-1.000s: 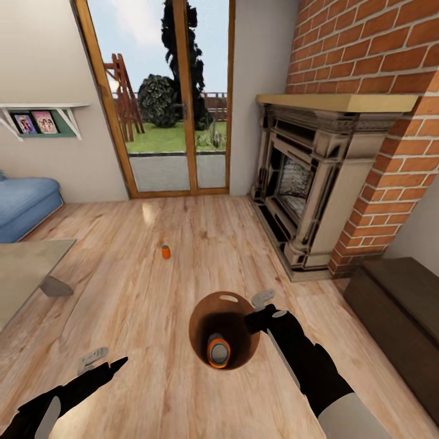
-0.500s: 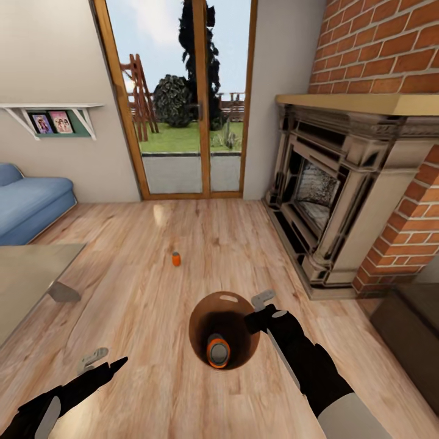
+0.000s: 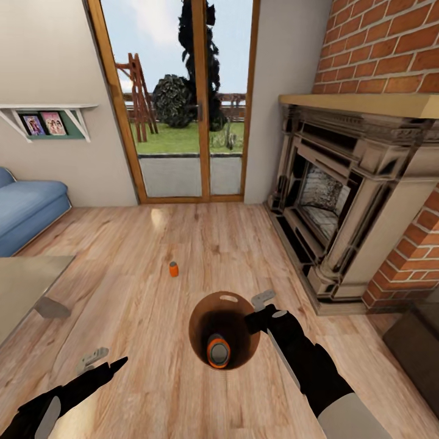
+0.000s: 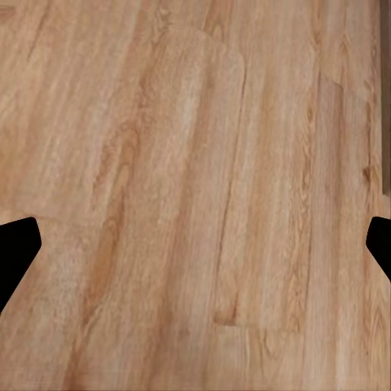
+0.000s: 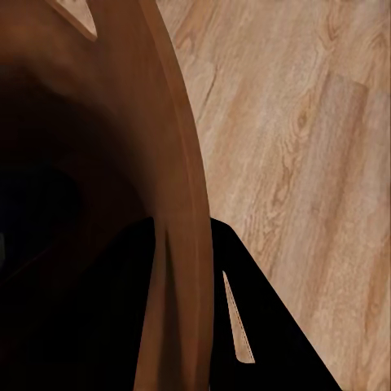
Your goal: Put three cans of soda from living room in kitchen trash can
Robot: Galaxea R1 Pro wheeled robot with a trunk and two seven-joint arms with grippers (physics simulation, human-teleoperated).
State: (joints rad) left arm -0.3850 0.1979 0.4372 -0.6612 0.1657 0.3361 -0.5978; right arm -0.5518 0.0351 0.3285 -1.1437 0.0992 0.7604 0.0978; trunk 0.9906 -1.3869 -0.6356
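I am in the living room. My right gripper point(image 3: 258, 310) is shut on the rim of the tash can point(image 3: 201, 322), a round bin with a coppery-brown inside, seen from above. One orange can of soda point(image 3: 218, 352) lies at its bottom. A second can of soda point(image 3: 174, 269) stands on the plank floor further ahead, towards the glass doors. In the right wrist view the bin's wall point(image 5: 175, 204) runs between the two dark fingers. My left gripper point(image 3: 107, 361) hangs open over bare floor at the lower left, holding nothing; its fingertips point(image 4: 16, 252) sit wide apart.
A red brick fireplace point(image 3: 329, 213) fills the right side, with a dark low bench point(image 3: 421, 341) near it. The glass coffee table point(image 3: 24, 280) and blue sofa point(image 3: 24, 207) stand at the left. Wood-framed glass doors point(image 3: 183, 103) close the far wall.
The whole picture has shifted, so the camera has moved; the fireplace and the floor can sit differently in frame. Both arms and the held bin keep their place in the view.
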